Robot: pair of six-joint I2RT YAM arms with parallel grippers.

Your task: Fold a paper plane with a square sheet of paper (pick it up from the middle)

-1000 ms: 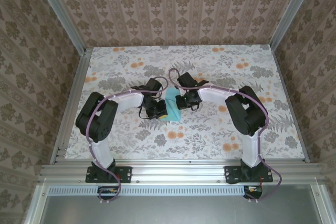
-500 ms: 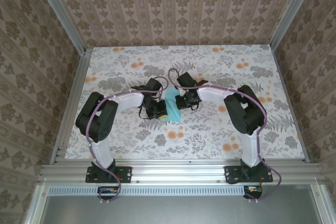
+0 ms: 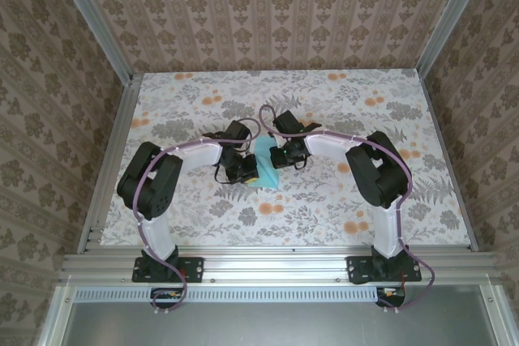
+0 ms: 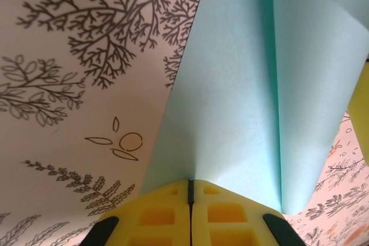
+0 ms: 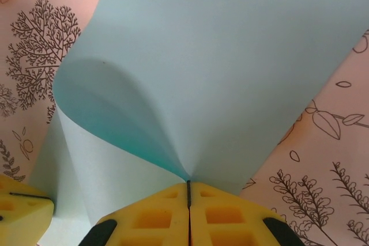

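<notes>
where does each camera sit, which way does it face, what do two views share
Top external: fixed above and behind the arm bases, looking down at the grey-and-orange floral tabletop; both arms show, meeting at the thin turquoise-blue paper sheet.
Left wrist: on the left arm, looking past the left gripper, shut on the paper's edge.
Right wrist: on the right arm, looking past the right gripper, shut on the curled paper.
Shared: both wrist views show that paper and tabletop.

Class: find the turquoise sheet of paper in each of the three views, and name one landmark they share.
Top external: sheet of paper at table centre, between left gripper and right gripper.
Left wrist: centre and right, rising from shut yellow jaws at the bottom.
Right wrist: centre, curling up from shut yellow jaws at the bottom.
Shared landmark: floral tabletop.
</notes>
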